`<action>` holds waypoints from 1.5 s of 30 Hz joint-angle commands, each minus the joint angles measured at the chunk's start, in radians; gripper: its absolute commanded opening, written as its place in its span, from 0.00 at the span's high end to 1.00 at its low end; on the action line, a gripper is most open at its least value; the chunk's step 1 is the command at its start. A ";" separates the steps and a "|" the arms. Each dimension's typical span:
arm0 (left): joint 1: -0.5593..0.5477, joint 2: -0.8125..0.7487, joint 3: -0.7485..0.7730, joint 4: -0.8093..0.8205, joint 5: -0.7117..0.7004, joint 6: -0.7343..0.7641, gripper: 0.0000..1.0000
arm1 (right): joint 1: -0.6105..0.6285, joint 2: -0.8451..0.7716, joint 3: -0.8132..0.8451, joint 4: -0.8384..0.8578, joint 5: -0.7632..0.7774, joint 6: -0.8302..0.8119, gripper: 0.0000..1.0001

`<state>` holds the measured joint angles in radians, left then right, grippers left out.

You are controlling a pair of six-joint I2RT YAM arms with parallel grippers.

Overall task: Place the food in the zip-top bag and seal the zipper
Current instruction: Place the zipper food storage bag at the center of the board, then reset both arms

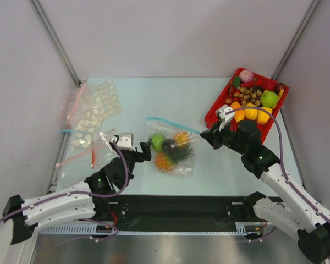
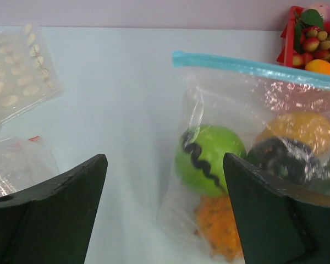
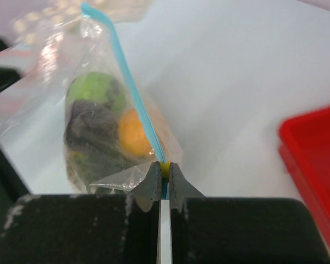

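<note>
The clear zip-top bag [image 1: 176, 149] lies mid-table with the food inside: a green round fruit [image 2: 208, 159] with a dark wavy mark, an orange pineapple [image 2: 223, 226], a yellow piece [image 2: 301, 127] and a dark piece [image 2: 283, 157]. Its light-blue zipper [image 1: 170, 124] runs along the far edge. My right gripper [image 3: 163, 169] is shut on the zipper's right end, where a small yellow bit shows between the fingertips. My left gripper [image 2: 165, 181] is open and empty; its jaws stand either side of the bag's left edge, near the green fruit.
A red tray [image 1: 215, 111] with more toy foods stands at the back right, close behind my right gripper. Several clear bags with pink strips [image 1: 91, 118] lie at the left, one just beside my left arm.
</note>
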<state>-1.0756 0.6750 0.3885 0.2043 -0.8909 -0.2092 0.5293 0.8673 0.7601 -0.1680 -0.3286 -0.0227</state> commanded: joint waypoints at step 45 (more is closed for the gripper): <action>0.005 -0.213 0.069 -0.121 0.260 -0.052 0.00 | -0.290 -0.303 -0.021 -0.077 0.829 0.590 0.00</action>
<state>-1.0748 0.4679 0.4278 0.0814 -0.6670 -0.2417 0.2417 0.5766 0.6819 -0.2226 0.4984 0.6159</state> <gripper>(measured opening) 0.996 0.994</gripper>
